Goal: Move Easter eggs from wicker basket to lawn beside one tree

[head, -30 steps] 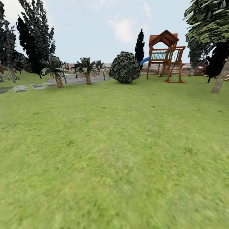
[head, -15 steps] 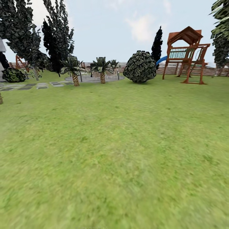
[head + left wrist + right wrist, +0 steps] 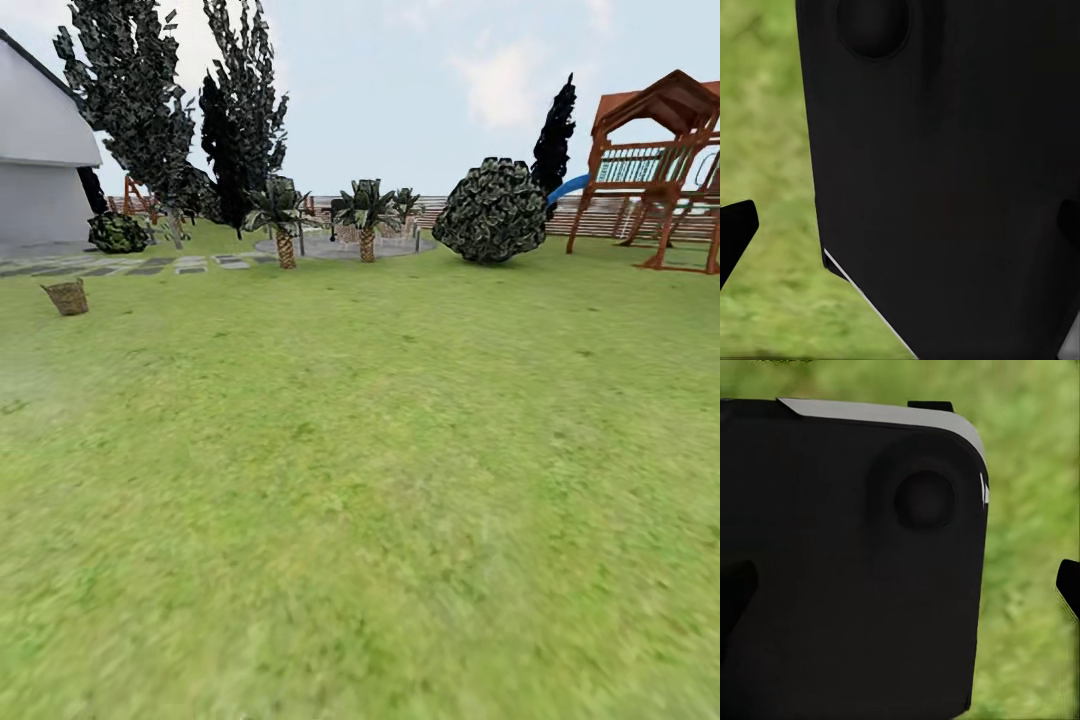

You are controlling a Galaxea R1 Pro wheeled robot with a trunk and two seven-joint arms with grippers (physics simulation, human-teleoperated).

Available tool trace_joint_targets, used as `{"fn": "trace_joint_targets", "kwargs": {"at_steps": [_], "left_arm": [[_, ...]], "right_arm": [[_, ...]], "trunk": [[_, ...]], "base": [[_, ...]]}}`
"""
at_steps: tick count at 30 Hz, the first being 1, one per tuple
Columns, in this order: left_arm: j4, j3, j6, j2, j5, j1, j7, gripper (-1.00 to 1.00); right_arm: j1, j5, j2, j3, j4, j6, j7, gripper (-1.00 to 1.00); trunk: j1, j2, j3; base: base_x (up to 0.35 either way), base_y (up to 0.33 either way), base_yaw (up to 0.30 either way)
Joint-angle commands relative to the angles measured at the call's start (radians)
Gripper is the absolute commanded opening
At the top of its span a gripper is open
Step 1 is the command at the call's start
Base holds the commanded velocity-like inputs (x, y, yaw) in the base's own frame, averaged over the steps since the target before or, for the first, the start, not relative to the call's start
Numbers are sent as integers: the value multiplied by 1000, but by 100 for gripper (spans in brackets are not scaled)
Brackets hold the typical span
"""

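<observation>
Here | head: wicker basket (image 3: 66,297) on lawn (image 3: 380,480) | wrists: black body

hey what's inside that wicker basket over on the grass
Cannot tell. In the head view the wicker basket stands far off on the lawn, seen from the side; its woven wall hides the inside, so no eggs are visible.

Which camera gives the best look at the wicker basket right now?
The head view: the wicker basket stands far off on the lawn, too small to see inside. Both wrist views face dark robot bodywork with blurred grass behind, and give nothing on the basket.
</observation>
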Motion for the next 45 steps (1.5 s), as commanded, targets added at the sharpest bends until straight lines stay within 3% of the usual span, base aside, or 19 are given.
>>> {"fn": "trace_joint_targets", "kwargs": {"at_steps": [1, 12, 20, 45], "left_arm": [[-1, 1, -1, 0, 1, 0, 0, 100], [-1, 1, -1, 0, 1, 0, 0, 100], [-1, 1, -1, 0, 1, 0, 0, 100], [-1, 1, -1, 0, 1, 0, 0, 100]], "right_arm": [[0, 0, 0, 1, 1, -4, 0, 100], [0, 3, 1, 2, 1, -4, 1, 100], [0, 77, 3, 1, 0, -6, 0, 100], [0, 81, 2, 1, 0, -6, 11, 100]], "trunk": [[0, 0, -1], [0, 0, -1], [0, 0, -1], [0, 0, -12]], "base": [[0, 0, 290], [0, 0, 290], [0, 0, 290], [0, 0, 207]]}}
